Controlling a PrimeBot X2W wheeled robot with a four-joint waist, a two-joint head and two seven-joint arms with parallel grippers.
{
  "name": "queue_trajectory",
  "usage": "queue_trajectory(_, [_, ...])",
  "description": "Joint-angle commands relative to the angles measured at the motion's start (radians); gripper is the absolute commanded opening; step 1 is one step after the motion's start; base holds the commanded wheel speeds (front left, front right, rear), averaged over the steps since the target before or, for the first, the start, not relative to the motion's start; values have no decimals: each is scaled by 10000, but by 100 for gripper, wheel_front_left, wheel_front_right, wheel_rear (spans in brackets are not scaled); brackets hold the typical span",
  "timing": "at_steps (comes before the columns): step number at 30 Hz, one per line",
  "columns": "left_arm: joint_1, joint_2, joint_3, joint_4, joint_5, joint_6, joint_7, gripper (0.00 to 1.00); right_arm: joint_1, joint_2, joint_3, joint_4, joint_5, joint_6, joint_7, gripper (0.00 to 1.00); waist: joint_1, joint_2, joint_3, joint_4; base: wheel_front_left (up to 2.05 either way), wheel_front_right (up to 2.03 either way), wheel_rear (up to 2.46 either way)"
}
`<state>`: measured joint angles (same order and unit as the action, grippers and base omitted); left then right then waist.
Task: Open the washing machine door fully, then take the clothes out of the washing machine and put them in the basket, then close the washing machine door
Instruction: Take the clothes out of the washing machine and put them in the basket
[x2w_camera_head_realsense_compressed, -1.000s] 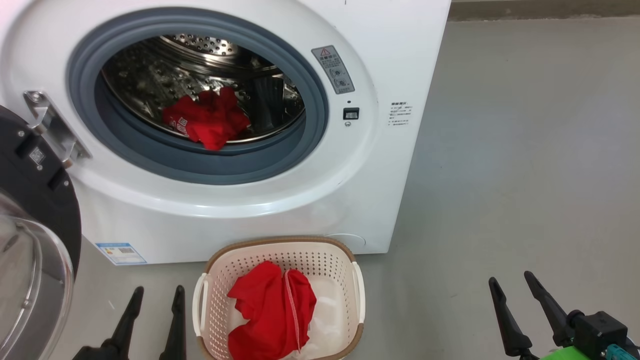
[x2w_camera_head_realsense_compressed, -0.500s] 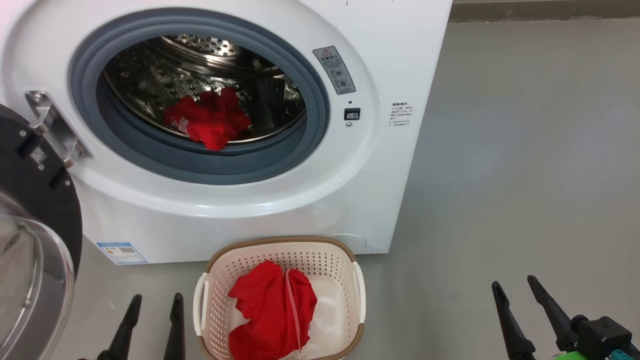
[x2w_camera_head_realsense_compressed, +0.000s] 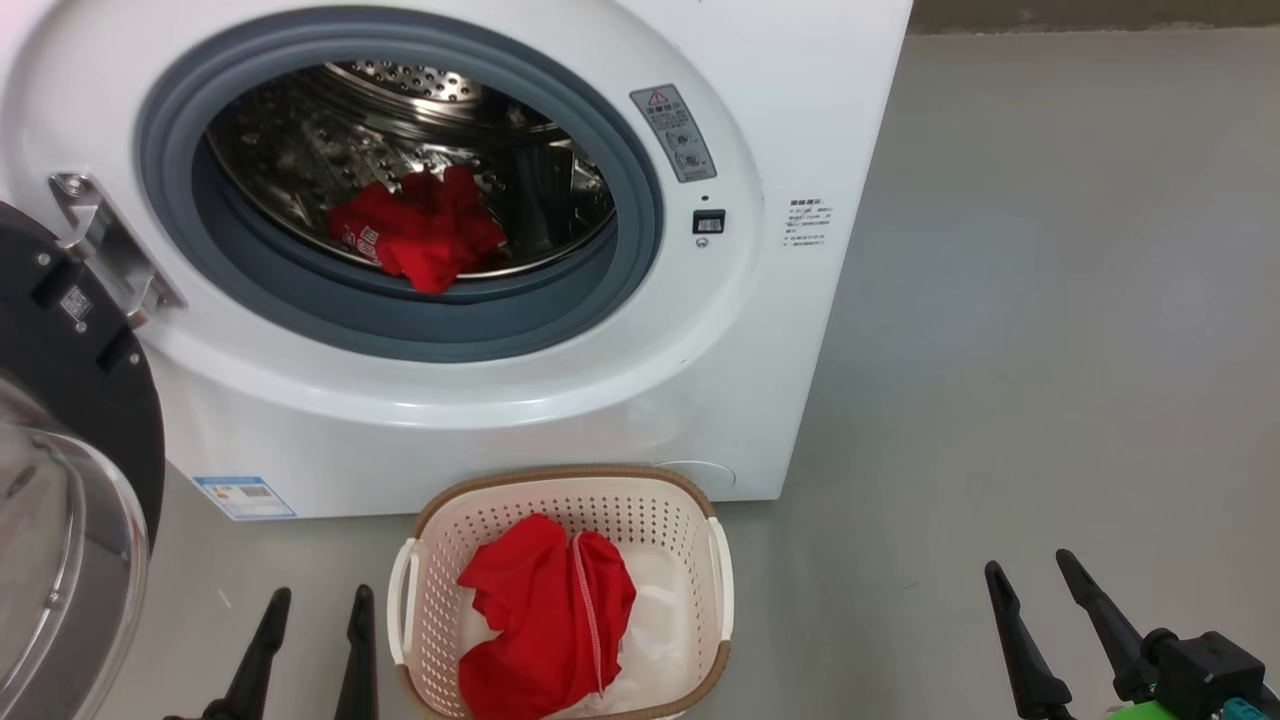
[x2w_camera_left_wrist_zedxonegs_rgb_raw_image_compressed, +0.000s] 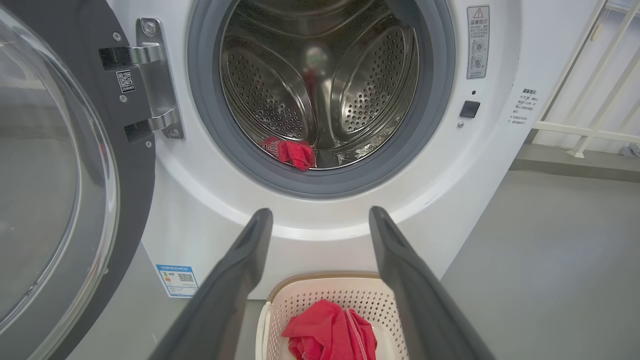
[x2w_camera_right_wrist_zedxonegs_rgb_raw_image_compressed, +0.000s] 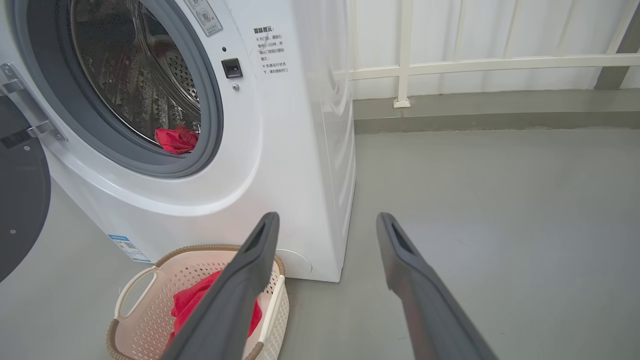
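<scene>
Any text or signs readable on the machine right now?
"温馨提示": heads the printed notice on the washing machine; lines beneath too small.
Warning triangle: grey sticker beside the drum; text blurred.
Blue label, QR tag on the washing machine door, white print on the clothes: unreadable.

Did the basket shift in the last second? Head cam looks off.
No. The basket keeps its spot against the washing machine and its blue label; all sit slightly higher in the head view, so the camera moved, not the basket.
</scene>
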<state>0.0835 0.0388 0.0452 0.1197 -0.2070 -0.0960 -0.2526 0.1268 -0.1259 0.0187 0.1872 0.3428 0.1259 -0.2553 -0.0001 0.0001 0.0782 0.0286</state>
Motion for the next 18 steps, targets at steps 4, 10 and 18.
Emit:
queue_trajectory(4, [-380, 115, 167, -73, -92, 79, -92, 100, -265, -167, 220, -284, -22, 48, -65, 100, 1, -1, 222, 2, 0, 0, 0])
queue_trajectory(10, [-1292, 114, -158, 414, 124, 94, -92, 100, -534, -85, 236, -339, -27, 48, -65, 100, 1, -1, 726, 67, 0, 0, 0])
queue_trajectory(18, [-3651, 114, -623, 1679, 661, 117, -92, 100, -1233, -65, 363, -450, -6, 48, -65, 100, 1, -1, 1782, 76, 0, 0, 0])
